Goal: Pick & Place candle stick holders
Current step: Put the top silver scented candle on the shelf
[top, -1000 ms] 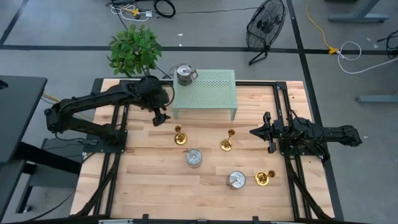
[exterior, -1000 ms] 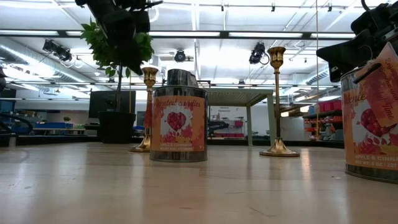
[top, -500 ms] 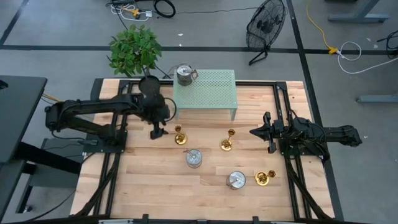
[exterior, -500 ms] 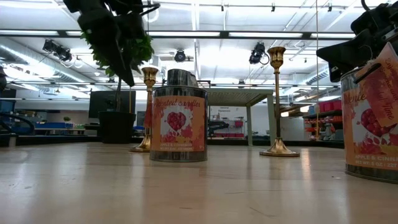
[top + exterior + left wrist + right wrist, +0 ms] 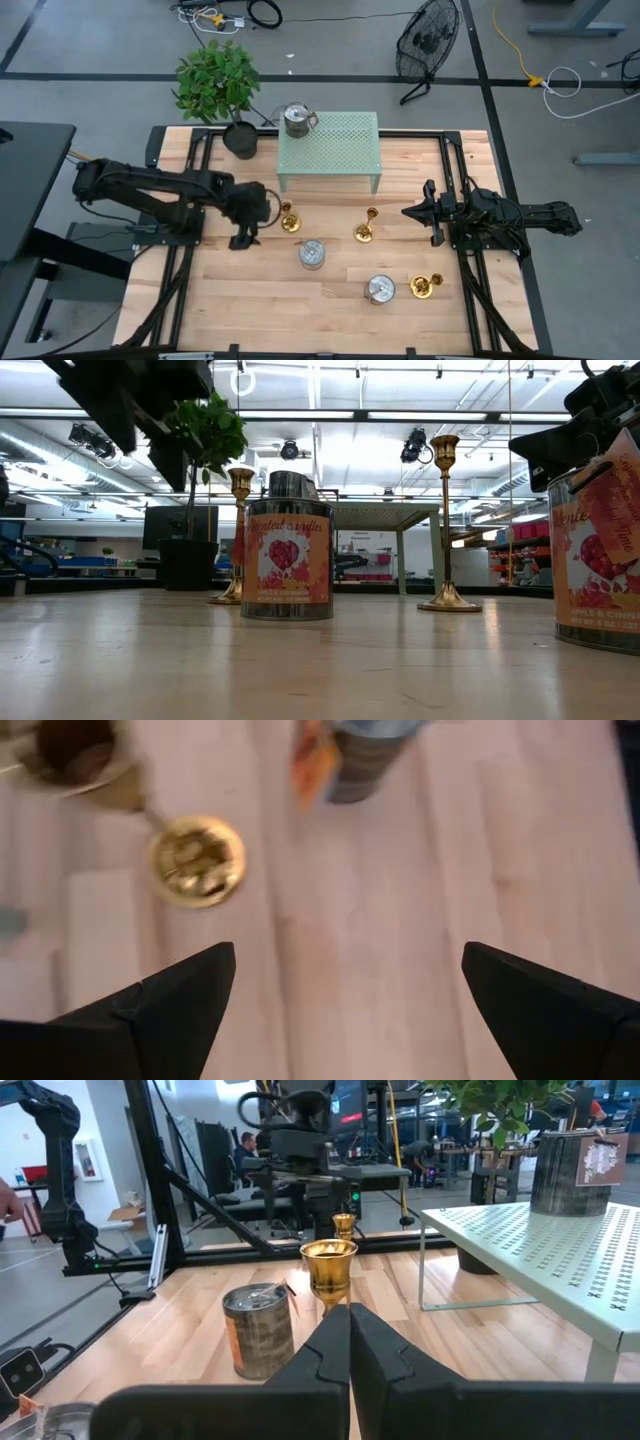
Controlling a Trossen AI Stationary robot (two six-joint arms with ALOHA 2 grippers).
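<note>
Over the last second the left gripper (image 5: 241, 240) has swung away from the green perforated shelf (image 5: 330, 145) at the back of the bench (image 5: 260, 290) and come forward and down. It now hangs just beside the nearest of the 3 candle stick holders (image 5: 289, 220), on the side away from the bench's middle. Its fingers (image 5: 165, 1005) are spread as wide apart as they go and hold nothing. In the left wrist view, that gold holder sits ahead of the finger on the same side, outside the gap between the 2 fingers, and bare wood shows in the gap.

The second holder (image 5: 365, 230) stands near the bench's middle, well apart from both grippers. The third holder (image 5: 424, 286) stands beyond a silver-lidded tin (image 5: 379, 290), closer to the right arm's side. All 3 are upright on the bench and none is on the shelf. Another tin (image 5: 312, 254) stands between the first 2 holders, and a third tin (image 5: 296, 120) sits on the shelf's corner beside a potted plant (image 5: 218, 80).

The right gripper (image 5: 408, 212) waits at its edge of the bench, fingers pressed together and empty, pointed toward the second holder.

The move has carried the gripper past the first holder. My judgement is that no pick has begun, and the open fingers need to shift sideways to bring the stem between them.
</note>
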